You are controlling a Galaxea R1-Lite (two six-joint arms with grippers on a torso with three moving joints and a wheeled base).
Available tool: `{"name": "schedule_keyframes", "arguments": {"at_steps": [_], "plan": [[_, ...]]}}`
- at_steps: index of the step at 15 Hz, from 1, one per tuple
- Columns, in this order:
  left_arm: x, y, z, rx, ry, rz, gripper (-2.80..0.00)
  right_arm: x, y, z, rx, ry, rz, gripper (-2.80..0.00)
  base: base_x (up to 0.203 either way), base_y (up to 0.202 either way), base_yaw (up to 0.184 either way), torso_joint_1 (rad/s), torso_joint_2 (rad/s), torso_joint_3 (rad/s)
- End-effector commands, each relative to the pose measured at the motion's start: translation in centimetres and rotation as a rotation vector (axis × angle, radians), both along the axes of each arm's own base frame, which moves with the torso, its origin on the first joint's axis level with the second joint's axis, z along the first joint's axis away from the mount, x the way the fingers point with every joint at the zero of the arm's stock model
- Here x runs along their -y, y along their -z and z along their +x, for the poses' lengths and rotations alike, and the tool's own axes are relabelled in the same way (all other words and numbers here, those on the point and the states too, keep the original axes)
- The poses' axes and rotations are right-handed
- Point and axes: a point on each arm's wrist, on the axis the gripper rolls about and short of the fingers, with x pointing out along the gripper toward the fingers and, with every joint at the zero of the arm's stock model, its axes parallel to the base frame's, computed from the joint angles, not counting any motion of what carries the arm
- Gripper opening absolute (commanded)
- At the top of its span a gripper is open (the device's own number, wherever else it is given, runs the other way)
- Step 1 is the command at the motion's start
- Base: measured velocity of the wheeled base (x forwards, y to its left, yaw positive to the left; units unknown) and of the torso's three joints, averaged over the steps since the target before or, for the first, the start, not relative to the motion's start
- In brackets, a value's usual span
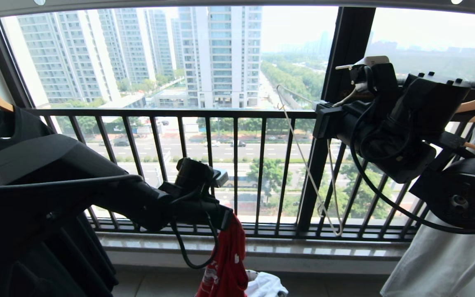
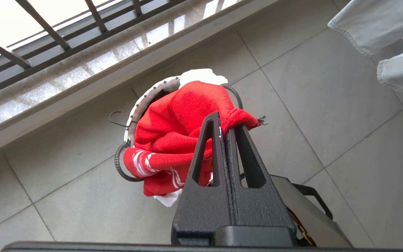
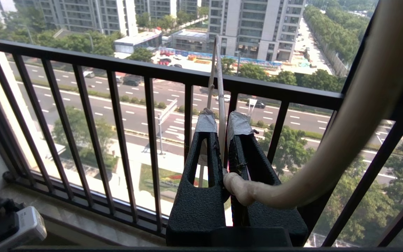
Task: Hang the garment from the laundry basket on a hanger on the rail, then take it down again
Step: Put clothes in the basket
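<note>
left gripper (image 2: pixel 227 127): clamping a fold of the red T-shirt (image 2: pixel 173 133), lower centre of the head view
red T-shirt: hanging bunched from the jaws, over the laundry basket (image 2: pixel 136 112) on the floor
right gripper (image 3: pixel 222 122): pinching the cream wire hanger (image 1: pixel 303 165), upper right
hanger: dangling tilted before the balcony railing (image 1: pixel 171 113)
</note>
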Motion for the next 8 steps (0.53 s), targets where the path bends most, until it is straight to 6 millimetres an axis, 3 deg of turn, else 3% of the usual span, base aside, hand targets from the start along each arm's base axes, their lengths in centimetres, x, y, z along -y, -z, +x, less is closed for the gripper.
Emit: {"name": "schedule_keyframes", "arguments": {"at_steps": [1,3,8], "plan": [[0.3,3.7,0.8,-0.034,-0.018,0.071,-2.80,0.1,-0.1,0.0,0.006,0.005,0.002,-2.80,0.000,0.000,0.000,0.000,0.00,0.000],[0.1,5.0,1.3,-0.004,-0.012,0.132,-2.80,0.2,-0.2,0.0,0.010,0.008,0.004,-2.80,0.000,0.000,0.000,0.000,0.00,0.000],[-0.3,6.1,0.6,-0.007,0.046,0.231,-2.80,0.2,-0.1,0.0,0.009,0.008,0.004,-2.80,0.000,0.000,0.000,0.000,0.00,0.000]]}}
